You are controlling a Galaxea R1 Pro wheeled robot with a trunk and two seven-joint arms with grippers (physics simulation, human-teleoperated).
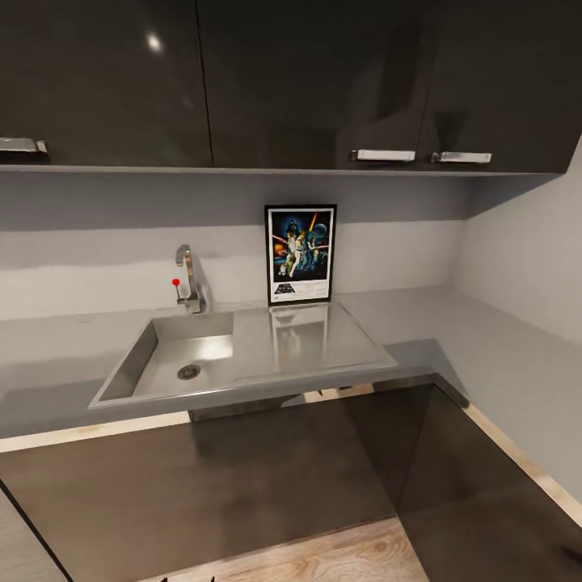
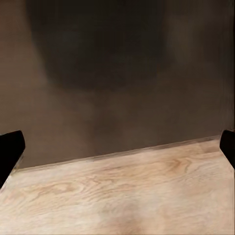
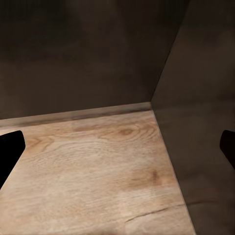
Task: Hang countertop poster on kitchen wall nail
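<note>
The poster [image 1: 300, 253] stands upright on the grey kitchen countertop [image 1: 453, 339], leaning against the back wall just behind the sink's draining board. It has a thin black frame, colourful figures on dark blue and a logo at the bottom. My left gripper [image 2: 117, 152] is open down by the wood floor [image 2: 122, 196], facing a dark cabinet front [image 2: 117, 73]. Low in the cabinet corner, my right gripper [image 3: 117, 149] is also open with nothing between its fingers. The wall nails are out of view.
A steel sink [image 1: 133, 364] with a tap [image 1: 190, 279] is set into the countertop left of the poster. Dark upper cabinets [image 1: 307, 81] hang low over the back wall. The counter turns along the right wall, with lower cabinets [image 1: 242, 469] below it.
</note>
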